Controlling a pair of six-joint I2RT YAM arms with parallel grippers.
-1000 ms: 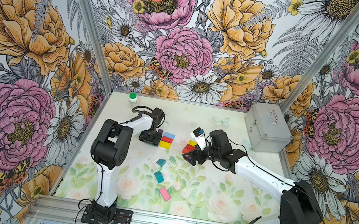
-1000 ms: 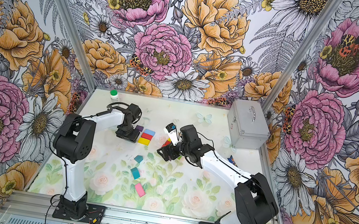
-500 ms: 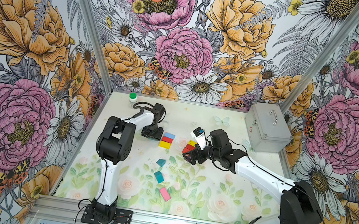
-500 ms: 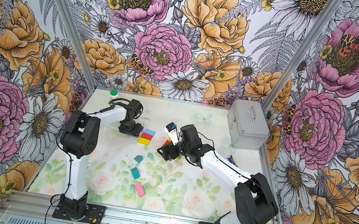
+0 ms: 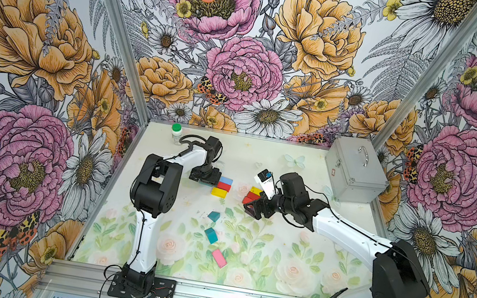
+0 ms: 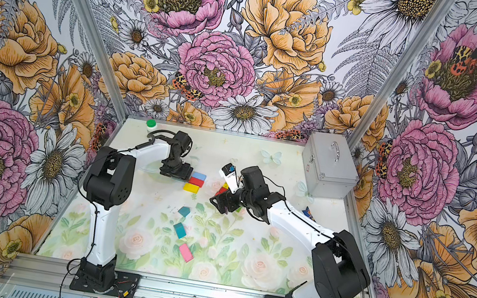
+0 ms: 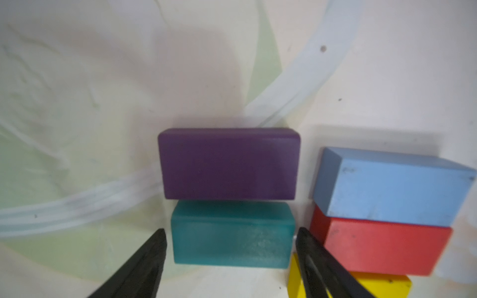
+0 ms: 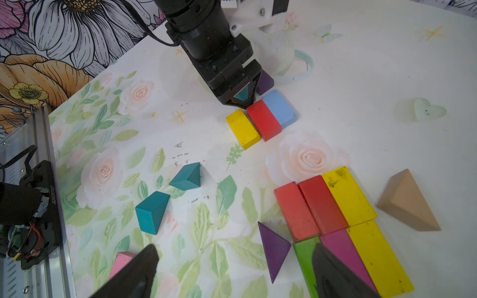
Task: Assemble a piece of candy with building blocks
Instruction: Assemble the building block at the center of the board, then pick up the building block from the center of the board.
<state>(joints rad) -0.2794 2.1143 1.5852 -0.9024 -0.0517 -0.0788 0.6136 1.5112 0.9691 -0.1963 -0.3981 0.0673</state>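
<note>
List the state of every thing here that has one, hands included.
left hand: open, straddling the teal brick with a small gap on each side.
right hand: open, empty, above the table.
teal brick: flat on the table, against the purple brick.
metal case: lid shut.
bottle: upright, green cap on.

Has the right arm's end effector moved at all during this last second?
No. In a top view the right end effector sits at the same spot as before, no nearer to or farther from the silver case.
</note>
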